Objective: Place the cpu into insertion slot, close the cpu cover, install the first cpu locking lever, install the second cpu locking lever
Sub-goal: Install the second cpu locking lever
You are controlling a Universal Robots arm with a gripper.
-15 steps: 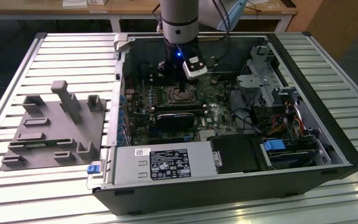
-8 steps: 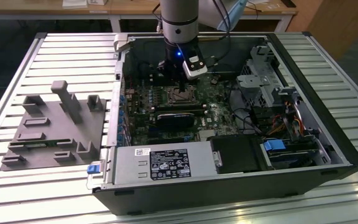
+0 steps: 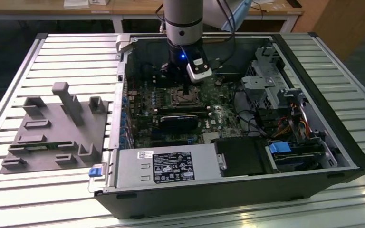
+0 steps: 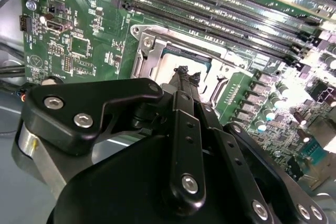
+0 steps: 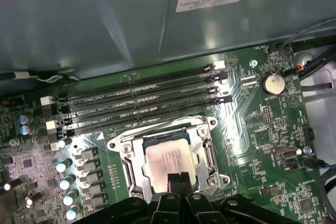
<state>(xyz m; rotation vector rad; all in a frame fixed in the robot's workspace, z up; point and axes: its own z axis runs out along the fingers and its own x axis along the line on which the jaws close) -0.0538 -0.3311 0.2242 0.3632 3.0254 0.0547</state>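
Gripper (image 5: 178,179), fingers pressed together and empty, we log just above the cpu (image 5: 169,157), already seated in the insertion slot (image 5: 137,167) under the lowered cpu cover (image 5: 202,129); levers we judge outstanding.

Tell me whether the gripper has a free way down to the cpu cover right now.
Probably yes. The gripper hangs right at the cpu cover, its fingertips together over the cpu inside the frame. The memory slots lie off to one side, and nothing crosses between.
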